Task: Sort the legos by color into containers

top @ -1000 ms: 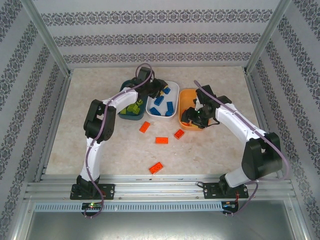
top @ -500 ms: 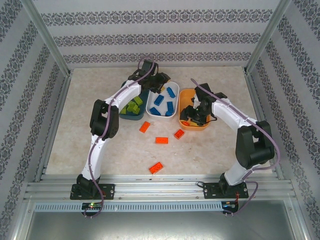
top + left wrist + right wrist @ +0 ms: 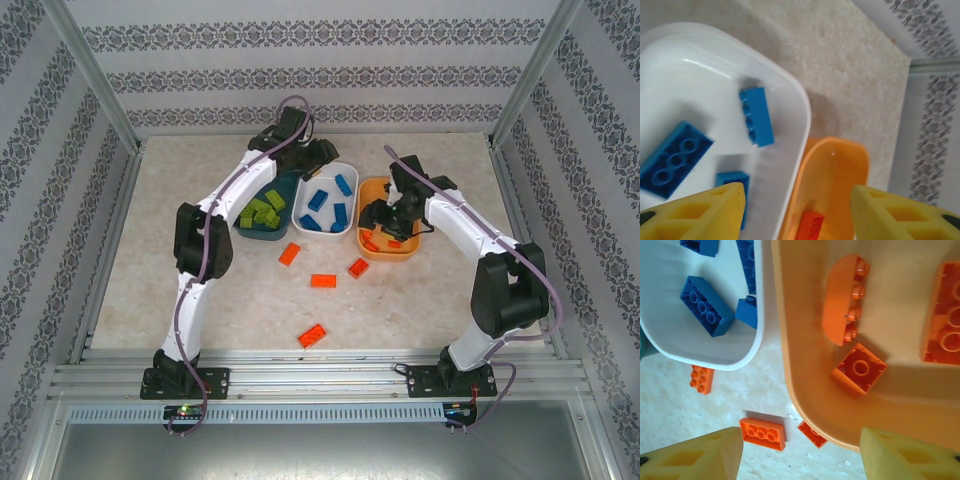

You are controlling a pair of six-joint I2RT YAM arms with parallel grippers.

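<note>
In the middle of the top view, 3 tubs are set side by side on the worktop: a dark teal tub on the left, loaded with lime green bricks; a white tub in the centre, loaded with blue bricks; and an orange tub on the right, where orange-red bricks are seen. Below the tubs, 4 loose bricks (all orange-red) lie on the worktop, 3 just beneath the tubs and 1 lower, near the bottom centre. The left tool is seen above the white tub's upper end, its yellow fingers spread to the lower corners of its wrist view with nothing between them. The right tool is seen over the orange tub's left side, likewise parted and empty.
</note>
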